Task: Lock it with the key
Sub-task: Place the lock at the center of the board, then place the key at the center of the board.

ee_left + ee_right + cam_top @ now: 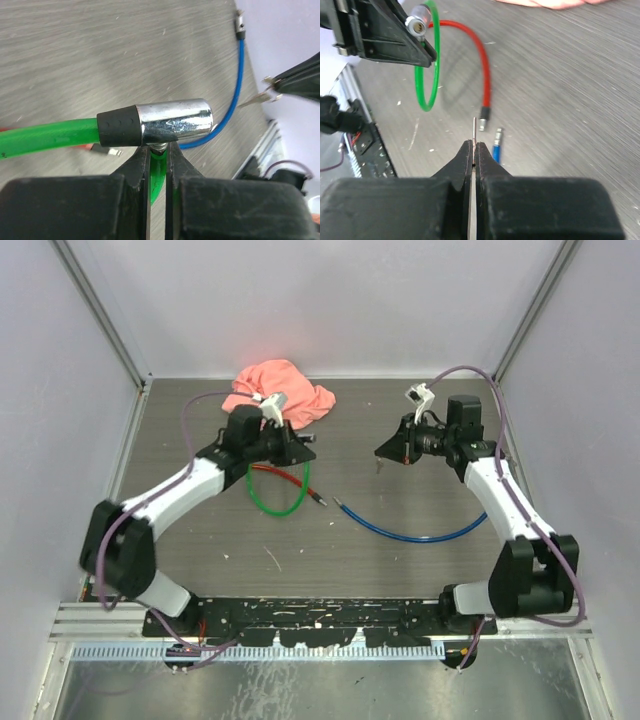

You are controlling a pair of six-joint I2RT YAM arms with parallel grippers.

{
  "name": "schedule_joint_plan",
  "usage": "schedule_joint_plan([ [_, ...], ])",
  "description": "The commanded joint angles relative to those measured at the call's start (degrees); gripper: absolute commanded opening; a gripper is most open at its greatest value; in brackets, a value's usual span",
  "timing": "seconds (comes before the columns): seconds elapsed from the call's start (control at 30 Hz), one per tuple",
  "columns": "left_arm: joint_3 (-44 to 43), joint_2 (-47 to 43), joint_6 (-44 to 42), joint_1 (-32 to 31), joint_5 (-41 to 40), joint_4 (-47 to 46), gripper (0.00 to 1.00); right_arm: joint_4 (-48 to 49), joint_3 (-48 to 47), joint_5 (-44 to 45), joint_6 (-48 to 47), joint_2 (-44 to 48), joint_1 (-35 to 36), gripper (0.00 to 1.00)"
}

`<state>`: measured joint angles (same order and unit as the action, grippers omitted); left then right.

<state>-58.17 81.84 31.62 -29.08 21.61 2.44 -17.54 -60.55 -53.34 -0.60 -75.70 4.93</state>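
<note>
Lock barrel (175, 120) pinched in left gripper (158, 150), held off surface (100, 50). Key (474, 130) clamped in right gripper (474, 149), well apart from it, keyhole (418, 23) facing the key. Next: align blade with keyhole axis, advance straight and slow; barrel could swivel

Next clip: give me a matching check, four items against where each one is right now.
1 green cable
2 key
3 blue cable
4 pink cloth

A bunched at the table's far edge
B pinched in right gripper
C lying loose on the table
D held at its metal end by left gripper

Pairs: 1-D, 2-B, 3-C, 4-A
</note>
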Motion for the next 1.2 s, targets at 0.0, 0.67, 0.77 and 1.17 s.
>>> schedule_joint_plan([
  [0.0,-16.0,13.4,10.7,-0.4,8.2,-6.6,0.00,8.9,-1.2,2.2,0.0,-7.8,-5.7,0.02],
  [0.67,-89.2,69.4,14.4,-8.7,-9.3,9.0,0.31,21.8,-18.0,4.2,17.6,-41.0,-15.2,0.06],
  [0.77,-89.2,69.7,12.6,-8.8,-11.1,8.6,0.45,21.9,-20.5,4.2,18.6,-43.8,-15.0,0.08],
  [1.17,-67.4,45.8,-8.8,-9.5,-14.4,4.7,0.75,9.2,-23.9,9.0,2.0,-37.8,-12.6,0.53],
])
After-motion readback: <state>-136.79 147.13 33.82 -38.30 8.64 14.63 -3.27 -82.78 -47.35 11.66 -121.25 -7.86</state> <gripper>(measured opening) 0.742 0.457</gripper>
